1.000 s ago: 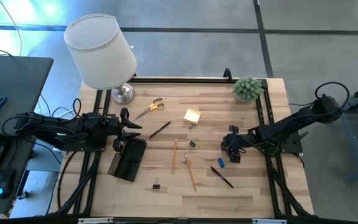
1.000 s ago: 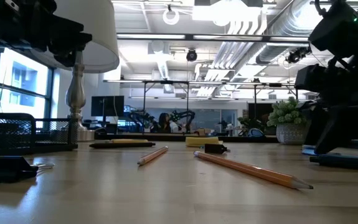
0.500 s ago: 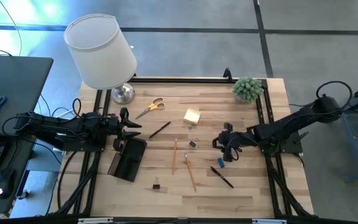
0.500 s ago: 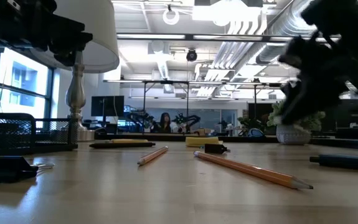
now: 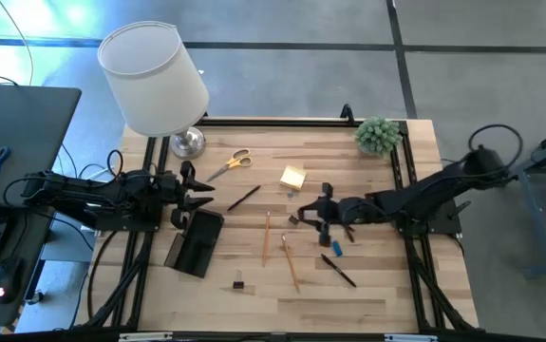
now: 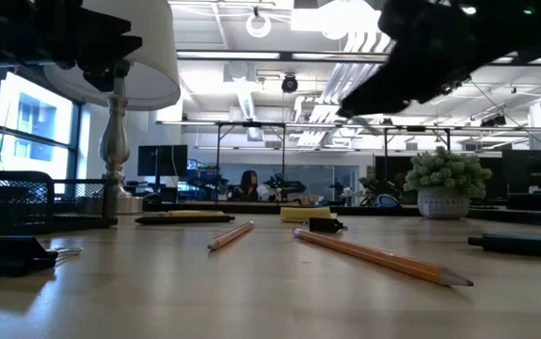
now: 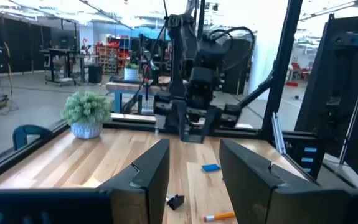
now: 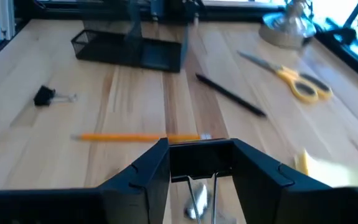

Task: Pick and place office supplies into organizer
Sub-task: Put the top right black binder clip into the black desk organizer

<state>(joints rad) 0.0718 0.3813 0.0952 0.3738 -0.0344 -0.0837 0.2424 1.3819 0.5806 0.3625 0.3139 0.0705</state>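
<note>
My right gripper point(image 8: 194, 163) hangs mid-table, its fingers holding what looks like a binder clip point(image 8: 198, 154). I'd carry it to the organizer, then release it. The organizer point(image 5: 195, 241) sits near the left edge, beside the waiting, part-open left gripper point(image 5: 193, 186).

Right gripper point(image 5: 312, 215) holds a clip point(image 5: 294, 219) near 2 pencils point(image 5: 267, 237).

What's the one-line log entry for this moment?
right gripper: holding binder clip mid-table | left gripper: open, waiting beside organizer | pencils, pens, scissors, sticky pad: on table
</note>
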